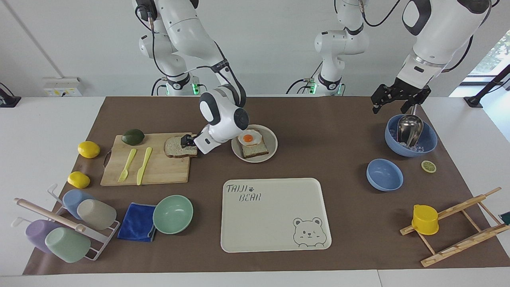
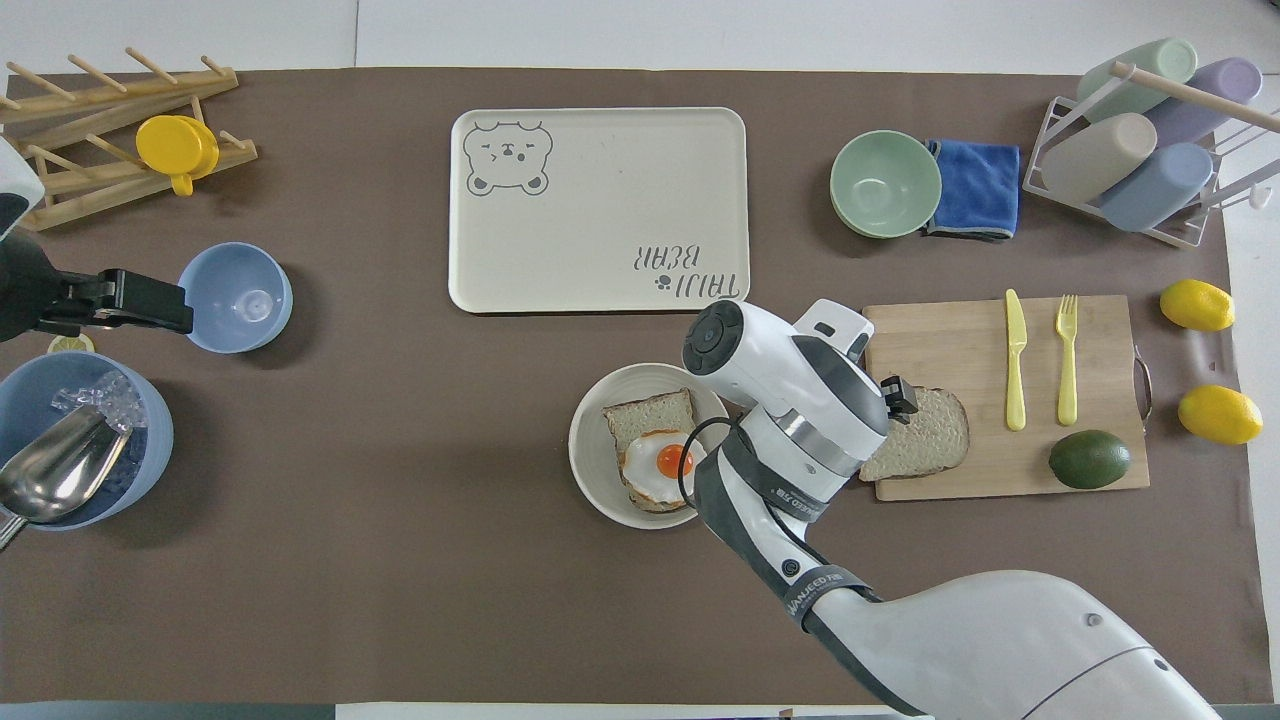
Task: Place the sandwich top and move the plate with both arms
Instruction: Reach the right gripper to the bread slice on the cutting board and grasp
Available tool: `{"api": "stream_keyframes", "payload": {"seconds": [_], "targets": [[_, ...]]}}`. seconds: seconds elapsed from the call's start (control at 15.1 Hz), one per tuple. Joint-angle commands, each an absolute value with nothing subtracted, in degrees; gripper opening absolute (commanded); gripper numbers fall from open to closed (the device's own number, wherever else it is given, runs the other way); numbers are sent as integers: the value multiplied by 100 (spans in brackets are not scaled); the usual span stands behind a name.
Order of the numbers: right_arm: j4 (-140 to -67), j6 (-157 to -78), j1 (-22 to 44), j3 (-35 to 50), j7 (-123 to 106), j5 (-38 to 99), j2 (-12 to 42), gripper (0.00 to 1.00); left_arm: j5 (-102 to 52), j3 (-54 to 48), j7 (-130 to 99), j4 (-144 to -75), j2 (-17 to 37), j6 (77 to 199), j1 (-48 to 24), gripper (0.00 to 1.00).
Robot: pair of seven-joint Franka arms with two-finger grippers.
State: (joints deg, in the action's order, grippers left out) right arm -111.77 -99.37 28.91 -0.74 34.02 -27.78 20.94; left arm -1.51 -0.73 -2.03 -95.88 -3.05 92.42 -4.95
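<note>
The sandwich top [image 1: 177, 147] is a bread slice lying flat on the wooden cutting board [image 1: 159, 169], also in the overhead view [image 2: 930, 440]. My right gripper [image 1: 187, 140] is low at the slice's edge that faces the plate, also in the overhead view [image 2: 898, 397]. The beige plate [image 1: 271, 150] sits beside the board and holds a bread slice with a fried egg [image 1: 249, 139]. The plate [image 2: 590, 470] also shows in the overhead view. My left gripper [image 1: 398, 104] waits open in the air over the blue bowl with a metal scoop [image 1: 409, 129].
A cream bear tray [image 1: 275, 215] lies farther from the robots than the plate. A yellow knife [image 1: 144, 159], a fork [image 1: 127, 164] and an avocado [image 1: 132, 136] are on the board. A green bowl [image 1: 173, 214], a blue cloth [image 1: 137, 222] and a small blue bowl [image 1: 384, 174] stand around.
</note>
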Motion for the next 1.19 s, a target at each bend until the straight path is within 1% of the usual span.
{"api": "stream_keyframes", "payload": {"seconds": [0.0,0.07,0.13,0.33,0.6,0.73,0.93,1.12], "targets": [[-11470,-10160,2812,-18,3551,-2918,1890,76,-149,-97,-176,-9668,-369,9299,-457,100],[-11470,-10160,2812,-18,3551,-2918,1898,68,-149,-97,-176,-9659,-369,9290,-457,100],[-11470,-10160,2821,-26,3542,-2918,1890,54,-149,-97,-176,-9668,-369,9290,-457,100],[-11452,-10125,2830,-26,3507,-2927,1898,0,-149,-97,-176,-9668,-369,9290,-457,100],[-11181,-9862,2874,-18,3411,-3041,1933,0,-149,-97,-176,-9668,-369,9290,-457,100],[-10847,-9424,2900,-9,3192,-3032,1916,0,-149,-97,-176,-9668,-369,9290,-457,100],[-10451,-8756,2909,0,2515,-2962,1557,0,-149,-97,-176,-9668,-369,9290,-466,100],[-10223,-8316,3023,79,2382,-2962,1187,0,-149,-97,-176,-9668,-369,9290,-466,100]]}}
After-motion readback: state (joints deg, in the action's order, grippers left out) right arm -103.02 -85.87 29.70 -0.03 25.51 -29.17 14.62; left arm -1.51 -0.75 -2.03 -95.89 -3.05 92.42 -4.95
